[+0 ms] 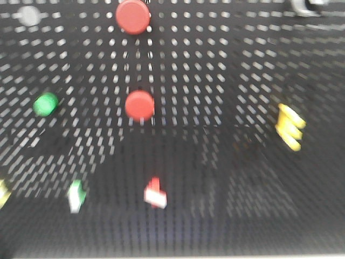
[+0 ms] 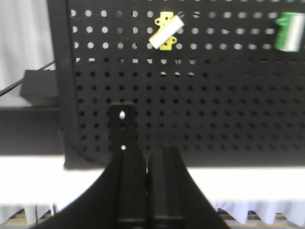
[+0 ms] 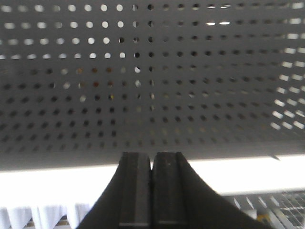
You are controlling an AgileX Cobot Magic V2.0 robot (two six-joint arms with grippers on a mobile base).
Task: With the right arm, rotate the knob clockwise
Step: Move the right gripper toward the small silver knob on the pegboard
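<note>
Black metal pegboard (image 1: 226, 81) with even rows of small holes; the front view is blurred. Landmark is the lower red button (image 1: 139, 104), round with a smooth cap. Straight above it is a larger red button (image 1: 132, 15), and level to its left a round green button (image 1: 45, 104). Far up-left of it is a pale grey knob (image 1: 29, 16), a matte disc, though blur hides its detail. Far up-right, a silvery part (image 1: 307, 5) is cut by the frame. To the right is a yellow lobed knob, likely the task piece. Just below is a red-and-white rocker (image 1: 154, 194), and below-left a green-and-white rocker (image 1: 76, 195). Left gripper (image 2: 148, 160): flat black fingers pressed together, nothing between them. Right gripper (image 3: 152, 160): likewise closed and empty, facing bare board; its place relative to the red button cannot be told.
</note>
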